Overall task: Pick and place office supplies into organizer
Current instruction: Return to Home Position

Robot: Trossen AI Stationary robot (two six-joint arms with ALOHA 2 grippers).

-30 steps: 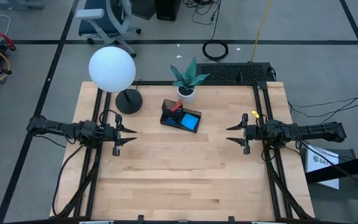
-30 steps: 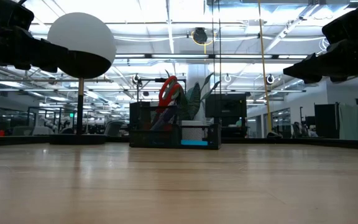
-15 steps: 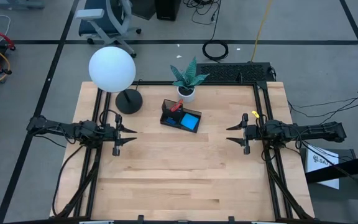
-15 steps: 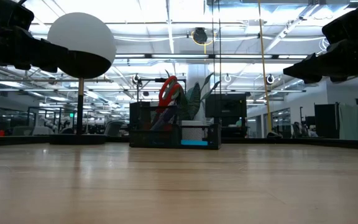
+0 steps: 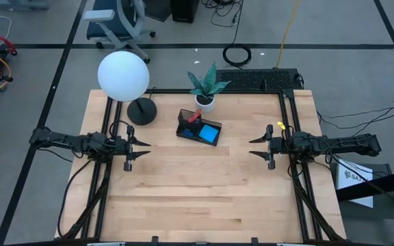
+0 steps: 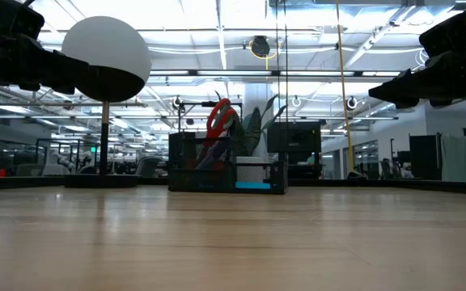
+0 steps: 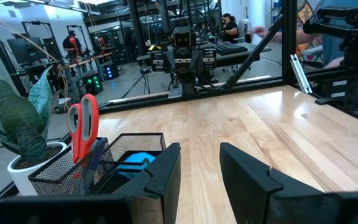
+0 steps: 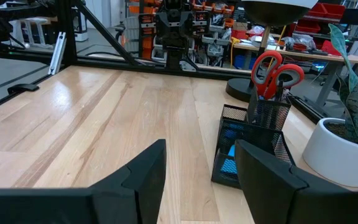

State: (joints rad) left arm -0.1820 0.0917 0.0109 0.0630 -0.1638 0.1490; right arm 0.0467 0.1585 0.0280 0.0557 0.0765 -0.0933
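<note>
Wood tabletop (image 5: 197, 198), light butcher-block, black frame rails down both sides. Open lab floor around it: office chair (image 5: 118, 24) and coiled cable (image 5: 237, 55) beyond the far edge, printed sheet (image 5: 354, 178) off the right side.

Organizer (image 5: 198, 130) sits centre-back on the table, turned a little askew. Red-handled scissors (image 5: 194, 117) stand in its tall compartment, handles up. Blue note pad (image 5: 211, 133) lies flat in the low tray. Pens can't be made out.

Neighbours:
- white plant pot (image 5: 205, 101) just behind the organizer, close but apart, leaves spreading above it
- round black lamp base (image 5: 141, 111) to the organizer's left-rear, near, not touching
- white lamp globe (image 5: 123, 75) overhangs the table's back-left corner

Left gripper (image 5: 146, 149) hovers at the left side, mid-depth, pointing inward, fingers spread with a clear gap, holding nothing. Right gripper (image 5: 251, 147) mirrors it at the right side, also spread and holding nothing. Both are well apart from the organizer, with only bare wood between them and it.

Low view: organizer (image 6: 226, 170) is centred at the back, scissors (image 6: 217, 120) poking up above it, both arms up high at the frame edges. Left wrist view has organizer (image 7: 98, 165) and pot (image 7: 33, 165) off to one side, the other arm straight across.
</note>
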